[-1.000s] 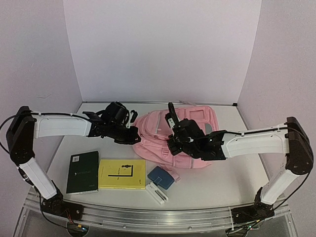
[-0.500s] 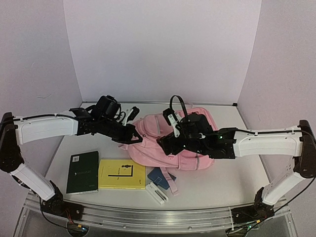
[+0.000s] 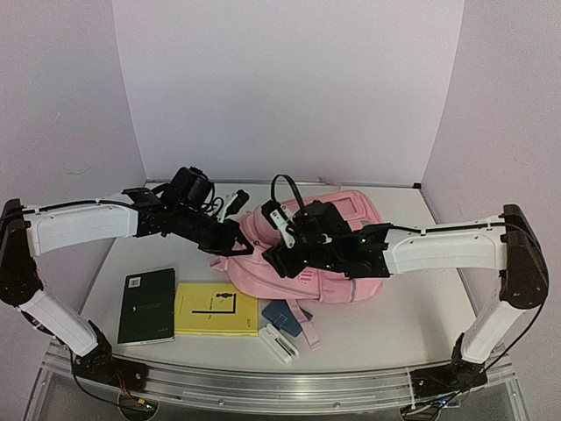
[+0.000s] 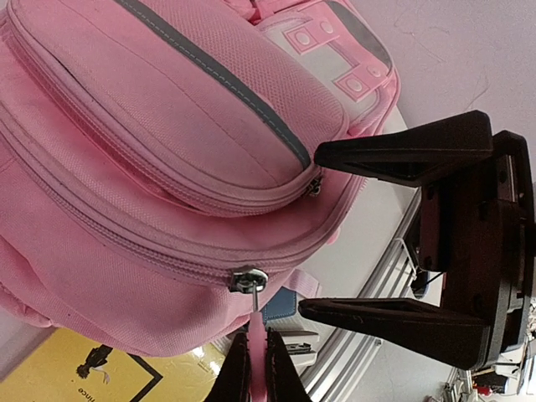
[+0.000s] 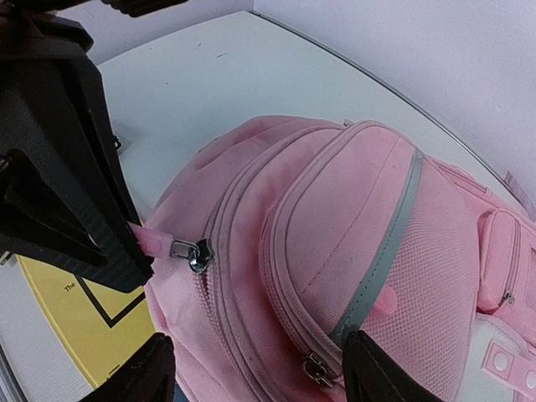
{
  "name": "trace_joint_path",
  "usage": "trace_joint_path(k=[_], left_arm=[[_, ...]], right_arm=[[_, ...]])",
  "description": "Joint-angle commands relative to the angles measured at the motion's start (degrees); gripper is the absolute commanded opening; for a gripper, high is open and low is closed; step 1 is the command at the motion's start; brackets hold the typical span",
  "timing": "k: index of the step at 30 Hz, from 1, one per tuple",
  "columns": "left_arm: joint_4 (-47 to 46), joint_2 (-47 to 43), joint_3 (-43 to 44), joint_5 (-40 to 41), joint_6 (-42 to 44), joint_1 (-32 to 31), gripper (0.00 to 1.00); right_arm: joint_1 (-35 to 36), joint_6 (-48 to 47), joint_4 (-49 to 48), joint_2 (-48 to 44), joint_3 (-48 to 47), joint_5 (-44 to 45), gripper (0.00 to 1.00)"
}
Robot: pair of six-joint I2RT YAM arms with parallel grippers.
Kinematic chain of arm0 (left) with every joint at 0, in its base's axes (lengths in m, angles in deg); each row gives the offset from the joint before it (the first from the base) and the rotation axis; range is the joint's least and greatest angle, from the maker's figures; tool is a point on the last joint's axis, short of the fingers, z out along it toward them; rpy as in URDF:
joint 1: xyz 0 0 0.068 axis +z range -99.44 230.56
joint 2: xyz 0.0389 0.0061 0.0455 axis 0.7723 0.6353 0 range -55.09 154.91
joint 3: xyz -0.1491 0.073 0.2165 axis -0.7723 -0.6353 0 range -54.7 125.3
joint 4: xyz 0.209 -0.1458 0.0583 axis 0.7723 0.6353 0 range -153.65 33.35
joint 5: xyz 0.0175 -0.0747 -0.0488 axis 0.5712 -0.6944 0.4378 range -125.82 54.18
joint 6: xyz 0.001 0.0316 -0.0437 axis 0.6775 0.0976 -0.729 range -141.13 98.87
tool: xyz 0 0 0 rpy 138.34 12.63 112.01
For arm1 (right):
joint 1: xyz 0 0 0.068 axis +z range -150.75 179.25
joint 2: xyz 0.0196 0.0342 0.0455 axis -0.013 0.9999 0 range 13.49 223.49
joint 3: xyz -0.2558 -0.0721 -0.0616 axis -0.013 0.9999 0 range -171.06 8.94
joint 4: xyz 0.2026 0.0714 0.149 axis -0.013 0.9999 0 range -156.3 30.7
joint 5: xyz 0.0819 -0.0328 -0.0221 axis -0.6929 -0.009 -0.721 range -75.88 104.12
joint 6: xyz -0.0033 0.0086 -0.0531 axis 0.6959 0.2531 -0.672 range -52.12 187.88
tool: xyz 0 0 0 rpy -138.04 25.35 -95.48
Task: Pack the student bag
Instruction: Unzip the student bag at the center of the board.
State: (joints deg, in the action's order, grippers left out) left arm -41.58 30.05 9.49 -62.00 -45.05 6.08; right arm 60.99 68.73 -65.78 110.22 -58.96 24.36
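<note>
My left gripper (image 4: 254, 356) clamped on pink zip pull (image 4: 254, 327). My right gripper (image 4: 310, 232) spread wide, holding nothing, now close at its 3 o'clock. Over last 1 s student bag (image 3: 337, 254) stayed about in place, bunched, mid-table. Zip looks shut; yellow book (image 3: 216, 309) at bag's 8 o'clock unpacked.

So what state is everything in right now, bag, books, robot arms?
student bag: on table, zips look shut.
zip pull: pinched by left tool.
left tool: shut on zip pull.
right tool: open, empty.
yellow book: closed, flat.
dark green book: closed, flat.
</note>
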Motion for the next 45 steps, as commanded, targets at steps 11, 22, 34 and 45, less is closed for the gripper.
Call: trace_joint_path(k=[11,22,34,45], left_arm=[[-2.25,-3.21,4.71,-0.08,0.5,-0.08,0.0],[1.96,-1.52,5.99,9.24,-2.52,4.22,0.0],[4.67,9.17,12.9,11.94,1.0,15.19,0.0],[1.58,28.05,27.04,8.48,7.13,21.98,0.0]], right_arm=[[0.54,-6.92,1.51,7.55,-4.24,8.37,0.22],[0.98,-5.15,0.01,2.74,0.6,10.75,0.0],[0.99,-1.63,0.01,-2.73,4.67,7.97,0.0],[1.47,1.35,0.01,-5.25,4.63,5.78,0.0]])
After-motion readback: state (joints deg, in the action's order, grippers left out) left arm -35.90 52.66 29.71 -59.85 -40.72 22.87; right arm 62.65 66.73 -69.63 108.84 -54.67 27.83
